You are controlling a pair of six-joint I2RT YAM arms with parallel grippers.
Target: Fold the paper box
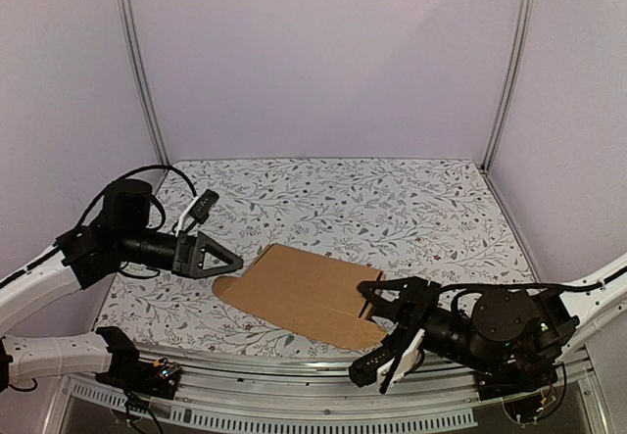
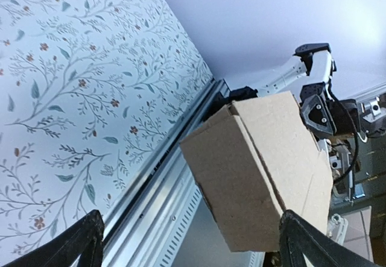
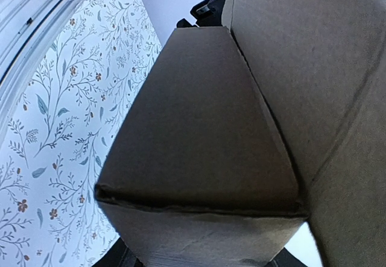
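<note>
- Plain brown cardboard paper box [image 1: 304, 292], partly folded, is up in the air at lower centre above the floral-patterned table [image 1: 392, 199].
- Left gripper [image 1: 230, 261] is hovering, fingers spread, at its left edge.
- Right gripper [image 1: 384, 303] is meeting its right edge; cannot tell its grip.

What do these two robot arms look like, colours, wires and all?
Both have white shells between chunky black joint housings. Thin black cables loop loosely off the left arm and the right arm. The left pincer and right pincer are black, with long angular fingers, partly white. I can read no markings.
</note>
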